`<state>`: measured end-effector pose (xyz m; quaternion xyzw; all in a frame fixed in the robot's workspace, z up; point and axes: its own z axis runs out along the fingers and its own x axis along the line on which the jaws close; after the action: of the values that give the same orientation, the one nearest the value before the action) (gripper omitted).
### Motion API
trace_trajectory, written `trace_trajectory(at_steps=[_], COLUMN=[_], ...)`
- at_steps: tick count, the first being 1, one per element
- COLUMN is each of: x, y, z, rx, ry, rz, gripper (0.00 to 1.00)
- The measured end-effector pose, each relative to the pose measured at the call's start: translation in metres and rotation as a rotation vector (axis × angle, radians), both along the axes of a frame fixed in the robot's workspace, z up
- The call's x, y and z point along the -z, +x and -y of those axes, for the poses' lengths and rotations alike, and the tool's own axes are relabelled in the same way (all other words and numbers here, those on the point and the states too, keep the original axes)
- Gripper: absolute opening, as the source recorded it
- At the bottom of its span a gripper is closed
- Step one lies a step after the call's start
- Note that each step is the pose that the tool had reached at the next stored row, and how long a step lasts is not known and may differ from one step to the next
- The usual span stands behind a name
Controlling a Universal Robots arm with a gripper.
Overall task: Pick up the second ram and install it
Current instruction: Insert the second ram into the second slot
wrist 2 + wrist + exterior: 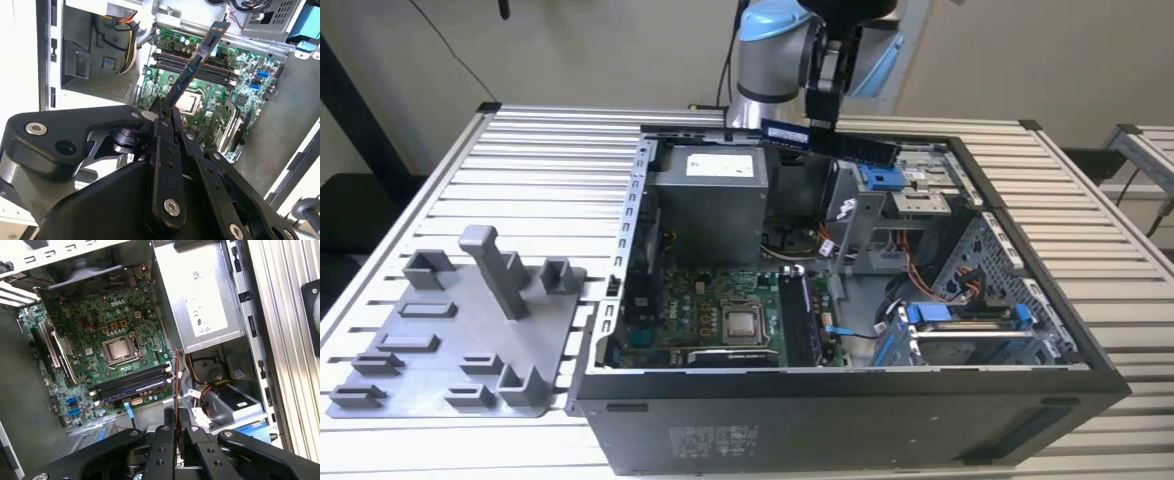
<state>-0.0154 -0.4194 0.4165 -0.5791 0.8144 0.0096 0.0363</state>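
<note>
The second ram [843, 143], a long dark blue board, hangs roughly level above the back of the open computer case [854, 395], and my gripper [818, 125] is shut on it. In the second wrist view the ram [196, 61] juts from the gripper [167, 107] out over the motherboard's memory slots [192, 70]. The first wrist view catches the ram [176, 385] edge-on, a thin line rising from the gripper [176, 427] beside the slots [132, 384].
Inside the case are a grey power supply [707, 200], the processor [744, 323], loose cables and blue drive-bay clips [947, 315]. A grey plastic fixture with an upright post [494, 270] lies on the slatted table at the exterior view's left.
</note>
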Motion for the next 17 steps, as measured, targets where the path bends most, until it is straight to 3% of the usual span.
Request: trace_trajectory(at_steps=[17], x=[0.0002], y=[0.0], z=[0.0], rx=[0.228], ry=[0.0], rz=[0.0], gripper=[0.14])
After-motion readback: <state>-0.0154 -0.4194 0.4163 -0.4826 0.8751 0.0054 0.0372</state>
